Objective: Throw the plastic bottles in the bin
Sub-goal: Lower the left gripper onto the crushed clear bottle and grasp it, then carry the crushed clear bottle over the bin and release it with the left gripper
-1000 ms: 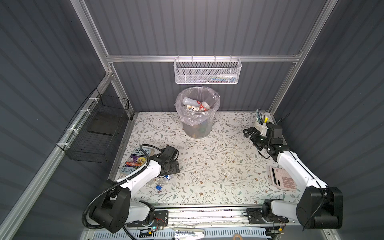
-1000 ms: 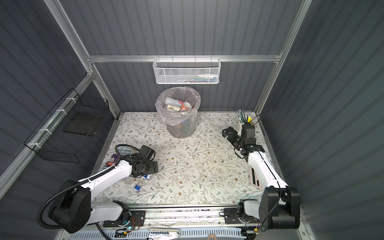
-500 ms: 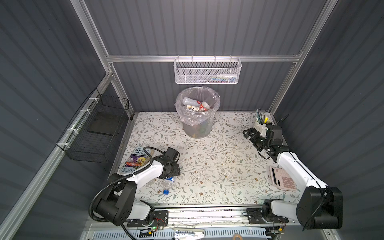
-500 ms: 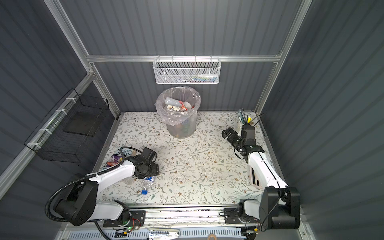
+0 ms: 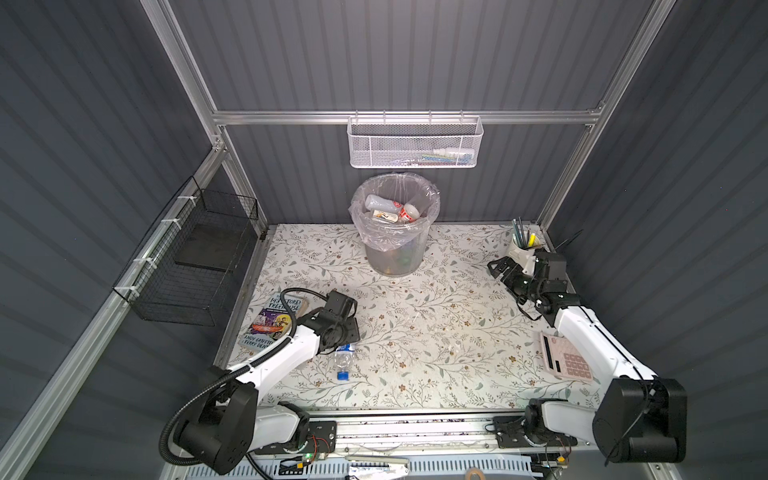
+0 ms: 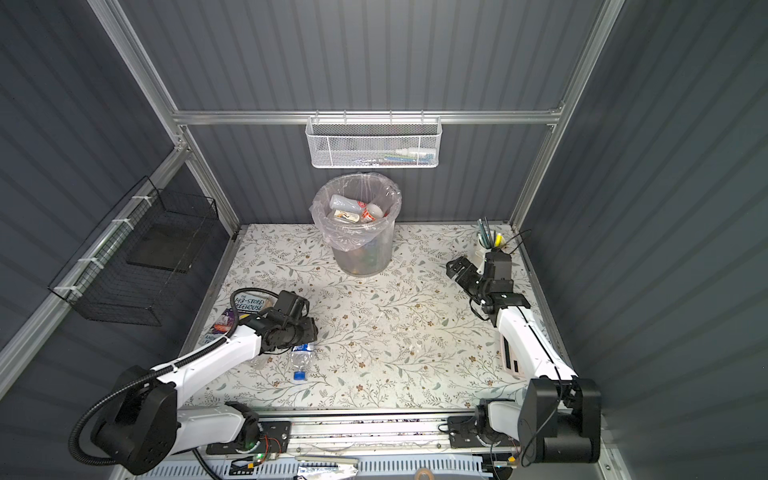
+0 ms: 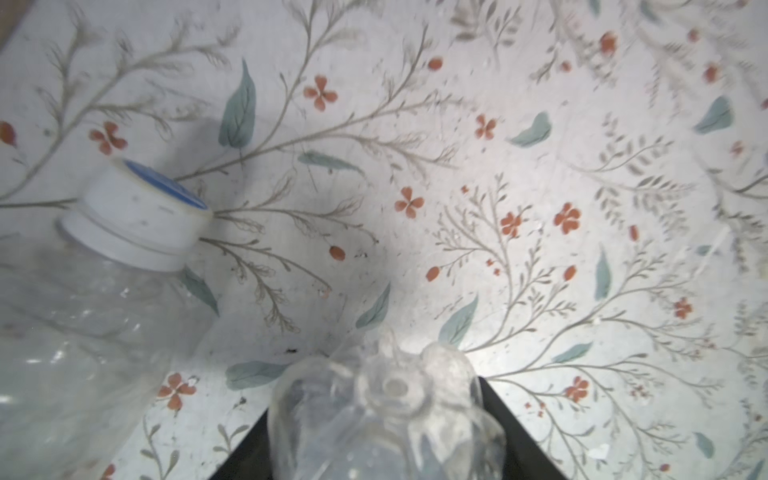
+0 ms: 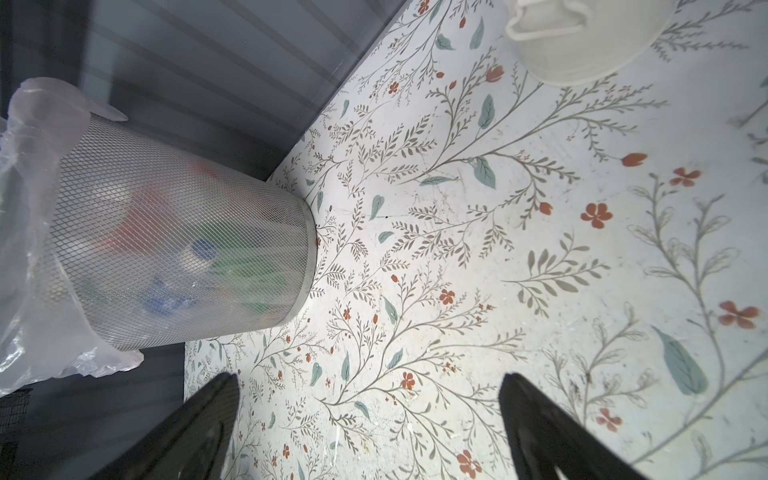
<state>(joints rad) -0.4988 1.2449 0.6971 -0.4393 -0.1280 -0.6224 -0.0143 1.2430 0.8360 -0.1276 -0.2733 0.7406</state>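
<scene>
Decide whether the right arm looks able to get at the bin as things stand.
Probably yes. The right pincer stands open and empty, and only bare table lies between it and the bin. The pen cup sits beside the pincer, off that path.

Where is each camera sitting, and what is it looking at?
Top views: high overhead, looking down at the table, bin, whole left arm and right arm.
Left wrist: on the left arm, facing down at the table; left gripper shows, closed on a bottle.
Right wrist: on the right arm, facing the bin across the table; open right gripper shows.
Shared: top and right wrist views both show the bin.
</scene>
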